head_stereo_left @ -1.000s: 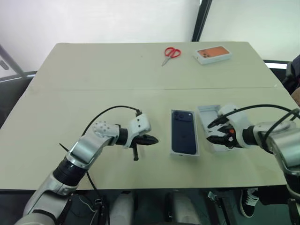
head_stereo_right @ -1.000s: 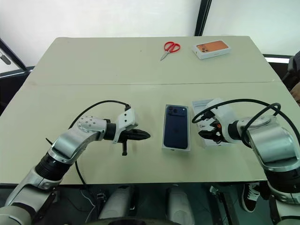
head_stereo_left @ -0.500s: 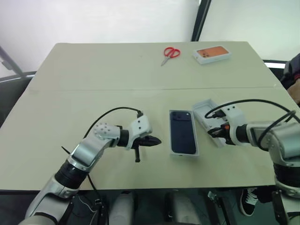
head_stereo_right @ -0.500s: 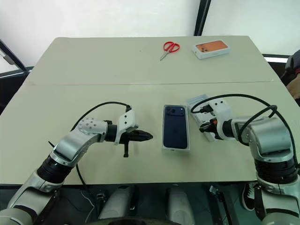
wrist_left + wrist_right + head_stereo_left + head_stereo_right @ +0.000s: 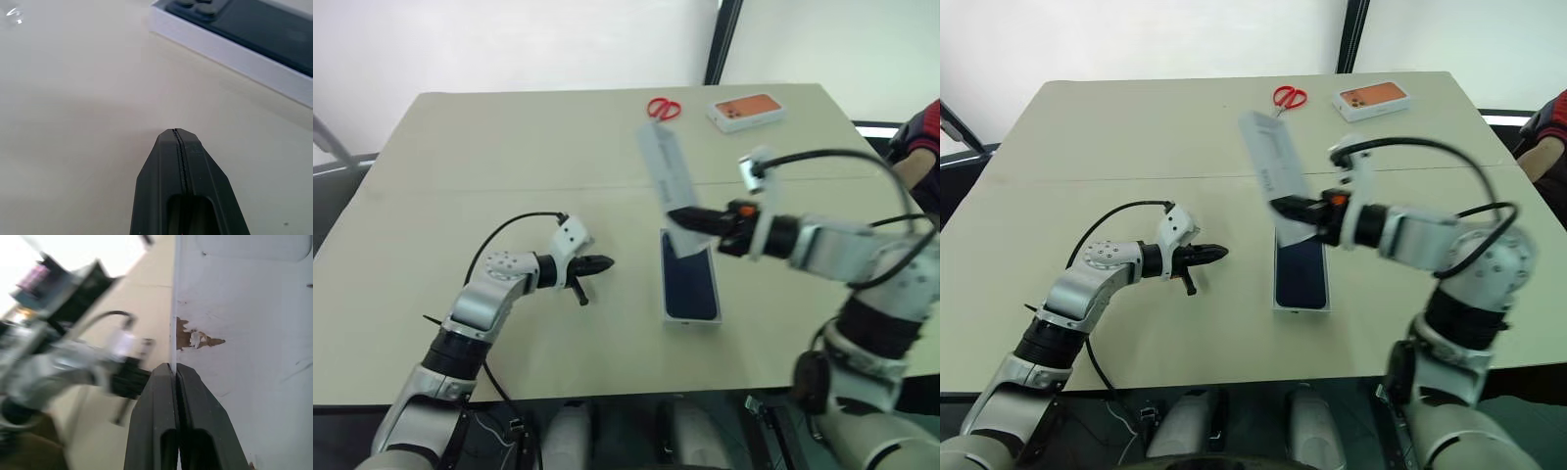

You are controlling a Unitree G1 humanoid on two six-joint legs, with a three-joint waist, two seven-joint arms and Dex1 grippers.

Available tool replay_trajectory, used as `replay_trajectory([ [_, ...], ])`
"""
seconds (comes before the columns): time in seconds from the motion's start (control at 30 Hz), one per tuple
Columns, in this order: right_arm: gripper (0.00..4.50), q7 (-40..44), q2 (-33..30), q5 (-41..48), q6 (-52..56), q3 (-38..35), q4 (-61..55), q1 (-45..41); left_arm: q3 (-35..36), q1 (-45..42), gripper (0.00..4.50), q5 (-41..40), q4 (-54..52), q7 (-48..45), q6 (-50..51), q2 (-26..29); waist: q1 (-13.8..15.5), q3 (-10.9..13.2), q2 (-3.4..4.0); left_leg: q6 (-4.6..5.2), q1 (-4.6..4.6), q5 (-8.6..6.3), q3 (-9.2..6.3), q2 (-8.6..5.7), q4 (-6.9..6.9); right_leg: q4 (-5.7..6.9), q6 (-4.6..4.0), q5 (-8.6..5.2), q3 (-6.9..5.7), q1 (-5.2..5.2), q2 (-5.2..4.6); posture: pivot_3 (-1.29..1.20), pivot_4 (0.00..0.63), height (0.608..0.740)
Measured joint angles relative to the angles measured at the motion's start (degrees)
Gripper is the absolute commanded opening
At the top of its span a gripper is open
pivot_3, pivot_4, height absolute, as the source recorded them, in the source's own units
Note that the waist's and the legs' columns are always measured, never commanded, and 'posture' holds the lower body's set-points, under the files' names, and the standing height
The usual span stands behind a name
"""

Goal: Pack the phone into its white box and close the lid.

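Two arms reach over the broad beige table (image 5: 489,147). At the left, the left end effector (image 5: 605,262) has its black fingers pressed fully together with nothing between them, its tip just above the bare tabletop and pointing toward the middle. Next along, near the table's middle, sits the shallow white rectangular cardboard tray (image 5: 690,318), and the slim dark navy-blue smartphone (image 5: 691,284) lies flat inside it, camera cluster at the far end (the left wrist view catches that corner of the tray). Above the tray's far end, the white rectangular box lid (image 5: 663,168) is up in the air, tilted with its far end highest. The right end effector (image 5: 683,217) is clamped tight on the lid's lower edge, one finger on each face of the wall. Farther back, red-handled scissors (image 5: 664,108) lie near the far edge, and to their right rests a small white box with an orange top (image 5: 747,111).
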Motion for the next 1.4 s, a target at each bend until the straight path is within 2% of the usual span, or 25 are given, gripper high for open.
replay_trajectory([
  [0.07,0.05,-14.8,-2.5,17.9,-9.4,7.0,0.4,5.6,1.8,0.1,0.00,0.0,1.3,0.0,-0.5,0.8,0.1,0.0,-0.02,0.02,-0.07,-0.01,0.00,-0.04,0.05,-0.20,0.01,0.00,-0.01,0.07,-0.04,0.00,0.150,0.740],
  [0.13,0.05,-25.7,0.0,26.9,-19.4,11.4,-1.0,10.6,3.5,0.1,0.00,0.0,2.2,0.0,-0.7,1.2,-0.4,0.0,-0.02,0.13,-0.05,-0.03,0.11,-0.10,0.08,-0.20,0.07,0.03,0.04,0.10,-0.05,0.00,0.150,0.740],
  [0.37,0.05,-45.6,13.1,30.5,-36.9,18.7,-8.6,19.9,3.6,0.0,0.00,0.0,1.5,0.1,-1.4,0.0,-0.5,0.0,0.01,0.16,0.01,-0.01,0.11,-0.01,-0.01,-0.08,0.13,0.06,0.14,-0.02,0.14,0.00,0.150,0.740],
  [0.47,0.05,-51.5,13.6,30.6,-39.2,19.4,-8.8,21.6,3.1,0.2,0.00,0.0,-0.3,0.6,-1.3,-1.6,-0.3,0.0,0.01,0.15,0.01,-0.01,0.14,-0.06,0.02,-0.10,0.13,0.06,0.17,0.02,0.09,0.00,0.150,0.740],
  [0.57,0.91,-53.4,13.0,31.4,-39.4,18.7,-9.3,21.9,2.2,0.1,0.00,0.0,-1.4,1.0,-0.5,-3.4,-0.2,0.0,0.03,0.16,0.04,-0.01,0.12,-0.05,0.02,-0.10,0.13,0.06,0.16,0.05,0.12,0.00,0.150,0.740],
  [0.67,2.52,-53.6,10.7,31.6,-38.8,17.0,-9.0,21.7,0.1,-0.4,0.00,0.1,-1.7,1.1,-0.1,-5.7,-0.3,0.0,0.03,0.16,0.04,-0.01,0.15,-0.06,0.02,-0.12,0.13,0.06,0.17,0.06,0.12,0.00,0.150,0.740],
  [0.7,2.92,-52.3,8.9,31.6,-37.8,16.5,-8.1,21.0,-0.4,-0.5,0.00,0.2,-1.6,1.1,0.0,-5.9,-0.3,0.0,0.04,0.16,0.04,-0.01,0.14,-0.05,0.02,-0.12,0.13,0.06,0.17,0.06,0.13,0.00,0.150,0.740],
  [0.73,3.58,-51.0,6.7,31.5,-36.7,16.0,-7.2,20.0,-0.8,-0.8,0.00,0.2,-1.6,1.3,0.0,-6.3,-0.4,0.0,0.06,0.16,0.03,-0.01,0.17,-0.06,0.01,-0.10,0.13,0.06,0.18,0.03,0.14,0.00,0.150,0.740],
  [0.8,4.43,-45.3,-1.9,31.5,-33.1,14.1,-4.2,15.3,-1.2,-2.4,0.00,0.2,-1.5,1.6,0.2,-8.0,-0.3,0.0,0.13,0.17,0.03,-0.01,0.20,-0.08,0.04,-0.10,0.13,0.06,0.17,0.03,0.13,0.00,0.150,0.740],
  [0.9,4.43,-36.9,-15.2,31.5,-27.9,12.1,-1.4,9.4,-1.4,-3.9,0.00,0.2,-1.5,1.9,0.2,-9.8,-0.1,0.0,0.14,0.23,0.02,-0.04,0.16,-0.07,-0.03,-0.22,0.13,0.06,0.13,0.07,0.16,0.00,0.150,0.740],
  [1.0,4.43,-31.3,-25.2,30.6,-24.3,12.4,1.2,7.8,-2.0,-4.2,0.00,0.2,-1.5,2.0,0.2,-10.8,-0.1,0.0,0.13,0.34,0.00,-0.10,0.15,-0.05,-0.03,-0.34,0.13,0.06,0.10,0.14,0.20,0.00,0.150,0.740],
  [1.07,4.43,-25.5,-29.6,24.1,-22.7,13.4,2.4,7.7,-3.5,-4.3,0.00,0.3,-1.5,1.9,0.6,-11.8,-0.2,0.0,0.14,0.34,0.00,-0.10,0.21,-0.06,0.00,-0.32,0.13,0.06,0.15,0.14,0.15,0.00,0.150,0.740],
  [1.2,4.43,-12.9,-36.9,6.5,-21.9,16.2,2.9,6.5,-6.5,-4.5,0.00,0.3,-1.7,1.8,0.8,-14.3,0.0,0.0,0.14,0.35,0.01,-0.09,0.21,-0.08,0.09,-0.32,0.14,0.07,0.16,0.18,0.11,0.00,0.150,0.740],
  [1.4,4.43,3.5,-40.2,-14.3,-24.3,23.0,-1.1,7.2,-7.2,-4.9,0.00,-0.1,-1.9,2.4,1.6,-15.8,0.0,0.0,0.14,0.35,0.02,-0.09,0.17,-0.06,0.07,-0.32,0.14,0.07,0.14,0.17,0.14,0.00,0.150,0.740],
])
